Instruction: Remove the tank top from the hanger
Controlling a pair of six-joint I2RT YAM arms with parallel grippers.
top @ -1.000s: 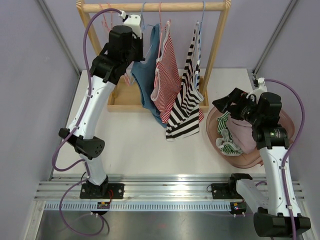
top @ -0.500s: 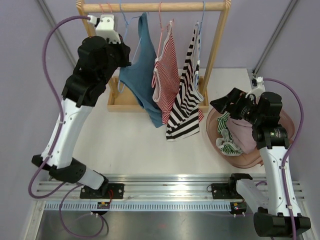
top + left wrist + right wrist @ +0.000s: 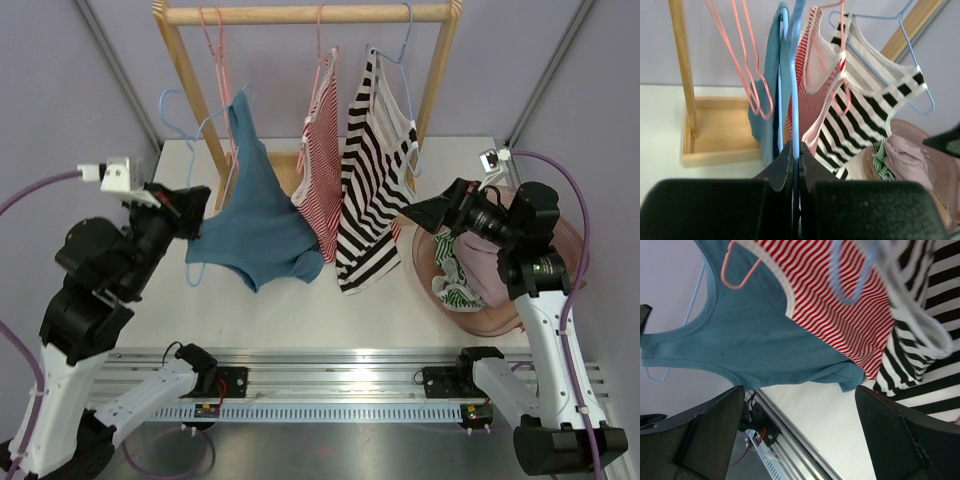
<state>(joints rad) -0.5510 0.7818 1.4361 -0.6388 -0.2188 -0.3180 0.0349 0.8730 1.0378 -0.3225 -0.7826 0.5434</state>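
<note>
Blue tank top [image 3: 255, 225] is draping from its light-blue wire hanger [image 3: 795, 100], which the left gripper [image 3: 796, 150] is pinching tight at 9 o'clock on the worktop [image 3: 300, 310], clear of the wooden rack [image 3: 300, 14], probably to present the fabric. The right gripper [image 3: 420, 212] is gaping wide at 3 o'clock and facing the top, seemingly readying to tug it free.

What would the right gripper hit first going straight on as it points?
Probably the blue tank top, hanging ahead of the open right gripper; depth is unclear.
</note>
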